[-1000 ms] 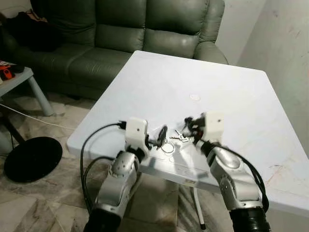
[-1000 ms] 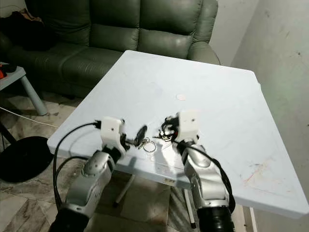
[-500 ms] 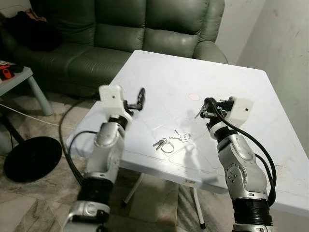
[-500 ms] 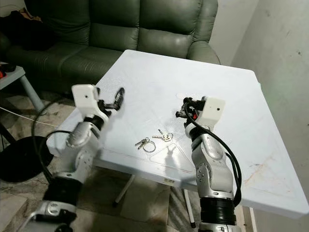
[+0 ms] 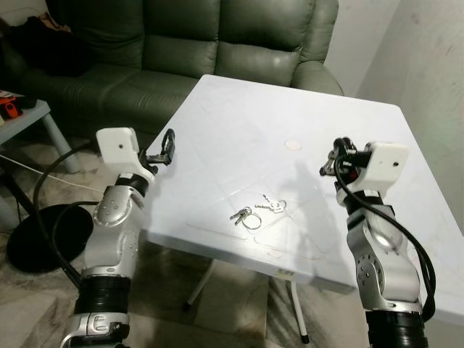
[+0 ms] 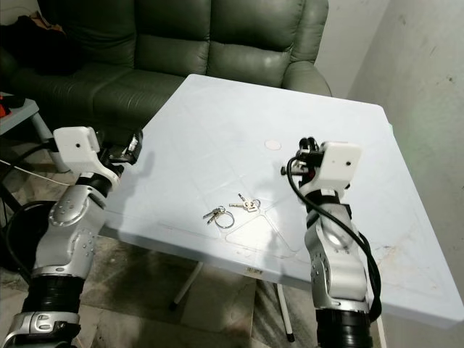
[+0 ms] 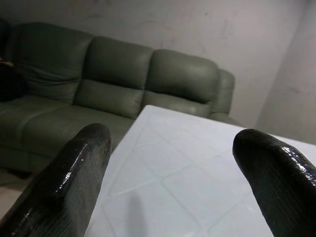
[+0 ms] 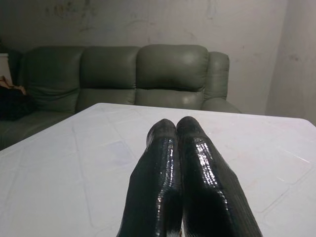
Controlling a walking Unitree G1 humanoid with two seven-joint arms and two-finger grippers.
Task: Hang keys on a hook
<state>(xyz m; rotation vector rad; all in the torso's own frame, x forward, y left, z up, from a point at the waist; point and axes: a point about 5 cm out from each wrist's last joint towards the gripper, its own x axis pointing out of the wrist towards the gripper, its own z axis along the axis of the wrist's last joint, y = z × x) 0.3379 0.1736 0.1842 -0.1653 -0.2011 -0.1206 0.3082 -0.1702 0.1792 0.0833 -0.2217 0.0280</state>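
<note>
White table [image 5: 348,138] fills the room's middle. Near its front edge lie the keys [image 5: 254,213] on two rings, untouched. Left gripper [image 5: 168,146] hovers released off the left edge; right gripper [image 5: 335,156] hangs clenched, empty, over the right side. Green sofa [image 5: 181,51] stands far behind.

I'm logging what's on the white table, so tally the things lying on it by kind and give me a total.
Bunches of keys on a ring: 2
Total: 2
</note>
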